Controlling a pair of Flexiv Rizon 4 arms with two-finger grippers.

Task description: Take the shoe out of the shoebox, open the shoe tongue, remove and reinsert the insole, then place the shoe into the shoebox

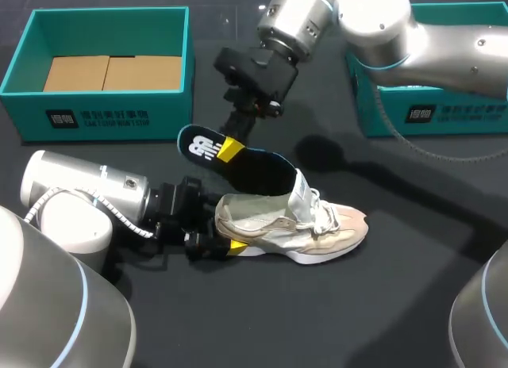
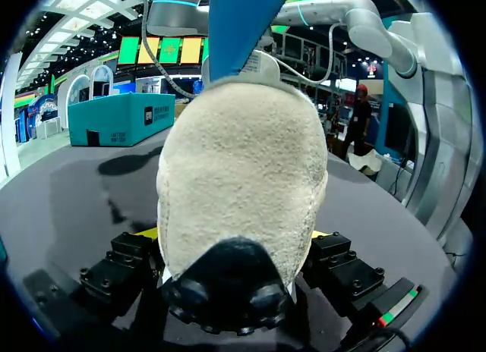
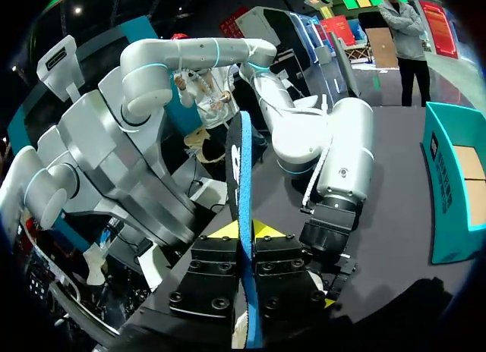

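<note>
A cream sneaker lies on its sole mid-table, toe to the right and tongue lifted. My left gripper comes in low from the left. Its yellow-tipped fingers stand wide and press both sides of the shoe's heel. My right gripper reaches down from the back right, shut on the heel end of a dark insole with a white logo. The insole slants down, its front end over the shoe's opening. In the right wrist view the insole stands edge-on between the closed fingers of that gripper.
An open teal shoebox with brown cardboard inside stands at the back left. A second teal box stands at the back right, partly behind my right arm. Dark tabletop lies in front of the shoe.
</note>
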